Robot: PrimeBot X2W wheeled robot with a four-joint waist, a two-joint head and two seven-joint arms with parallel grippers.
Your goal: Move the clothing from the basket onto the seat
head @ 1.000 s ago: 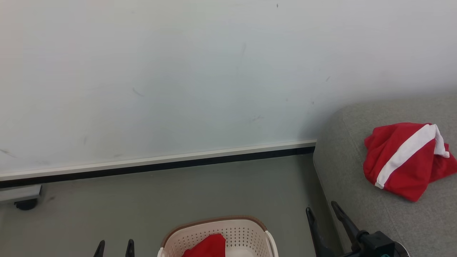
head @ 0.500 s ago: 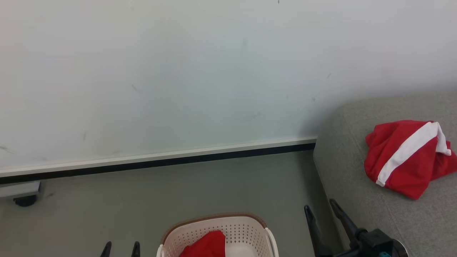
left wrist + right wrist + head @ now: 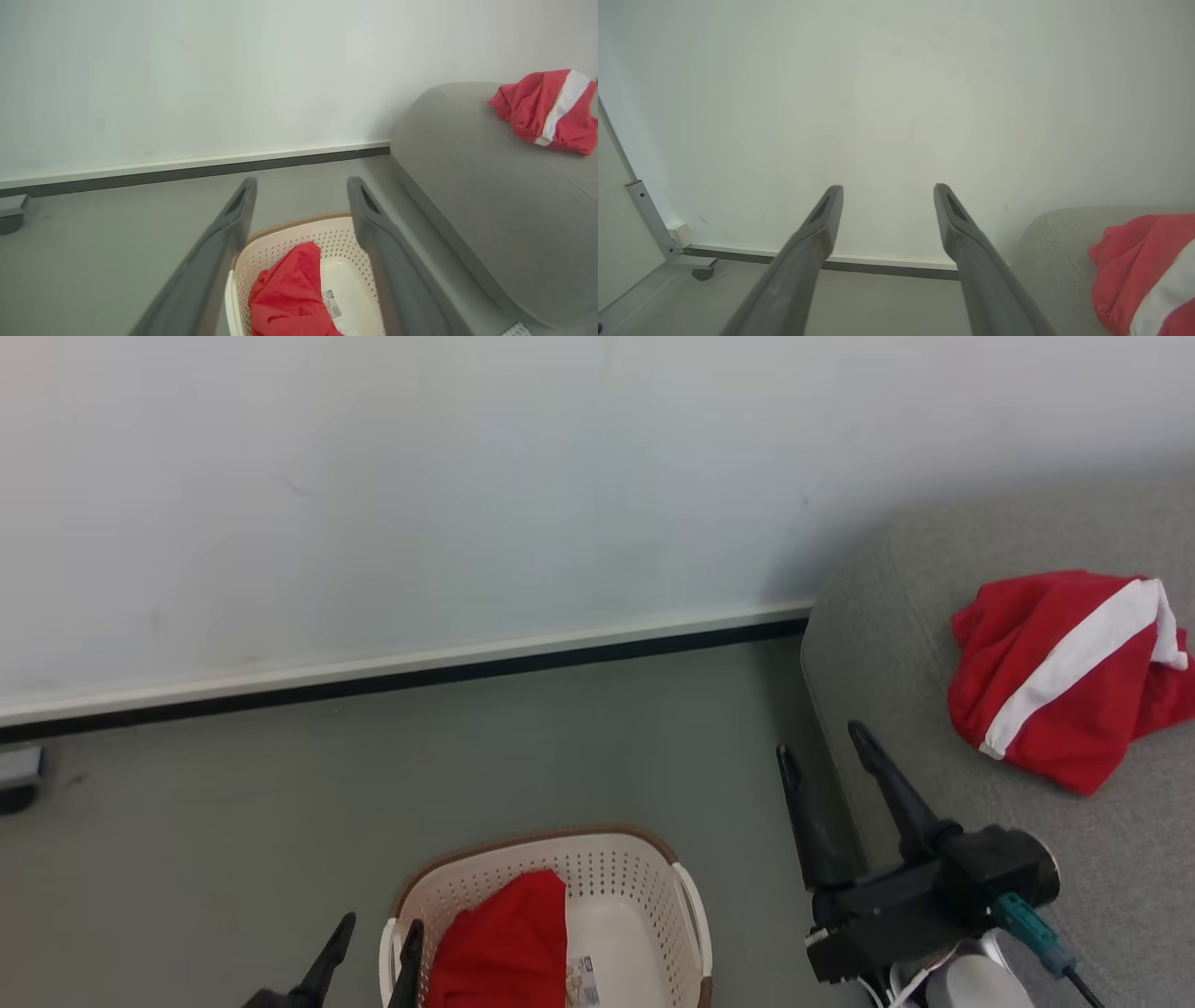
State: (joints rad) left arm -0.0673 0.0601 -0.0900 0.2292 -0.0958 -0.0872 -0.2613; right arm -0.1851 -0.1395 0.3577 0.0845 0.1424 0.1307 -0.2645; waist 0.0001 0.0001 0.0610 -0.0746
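The cream basket [image 3: 686, 915] with its brown rim stands on the floor at the bottom centre, and a red garment [image 3: 504, 947] lies in its left half beside a barcode sticker. A second red garment with a white stripe [image 3: 1060, 677] lies crumpled on the grey seat [image 3: 887, 644] at the right. My left gripper [image 3: 381, 926] is open at the basket's left rim; in the left wrist view its fingers [image 3: 233, 219] frame the basket [image 3: 275, 245] and the garment [image 3: 289, 294]. My right gripper [image 3: 822, 751] is open and empty, hanging over the seat's left edge.
A white wall with a dark skirting strip [image 3: 401, 677] runs behind the grey floor [image 3: 373, 775]. A caster and frame foot [image 3: 17, 775] sit at the far left; the right wrist view shows the frame's metal leg [image 3: 649, 219] near the wall.
The head camera has tilted down, so the whole scene sits higher and more of the basket and both grippers shows. The garments lie as before.
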